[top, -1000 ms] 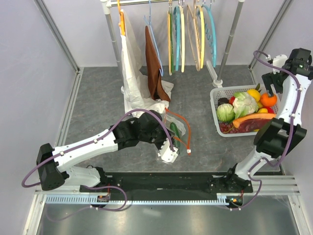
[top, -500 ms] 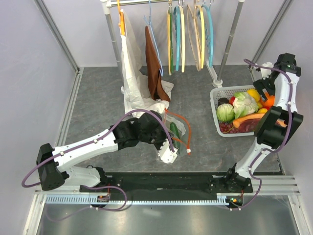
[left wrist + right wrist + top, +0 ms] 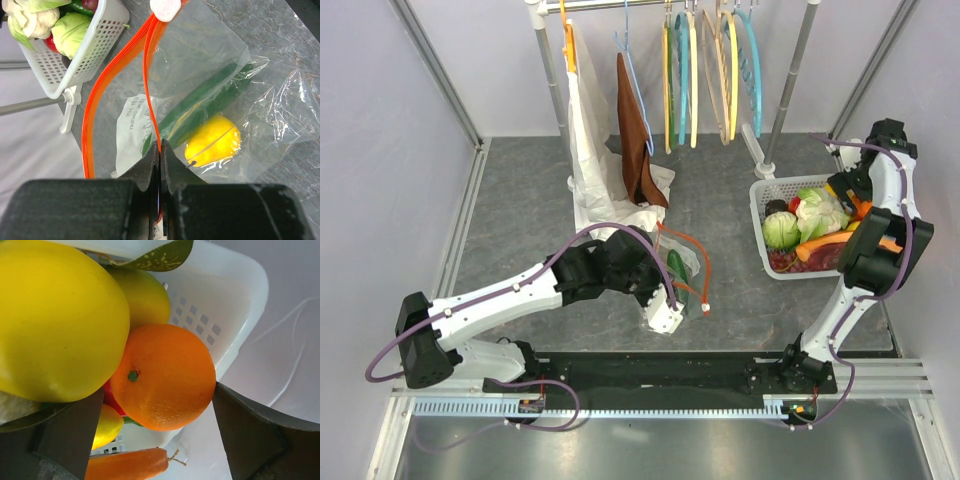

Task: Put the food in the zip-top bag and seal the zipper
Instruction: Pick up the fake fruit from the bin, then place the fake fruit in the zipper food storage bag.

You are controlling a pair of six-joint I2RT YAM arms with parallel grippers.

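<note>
Grey tabletop (image 3: 520,200) — left pincer (image 3: 160,150) clamped on the zipper (image 3: 92,110), right pincer (image 3: 157,410) spread wide around the orange (image 3: 165,375).

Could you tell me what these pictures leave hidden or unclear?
Top external: the left gripper covers its hold on the zipper.
Left wrist: its fingers hide the cucumber's near end; the bag label is unreadably small.
Right wrist: edges crop the basket; right gripper's contact with the orange is unclear.
</note>
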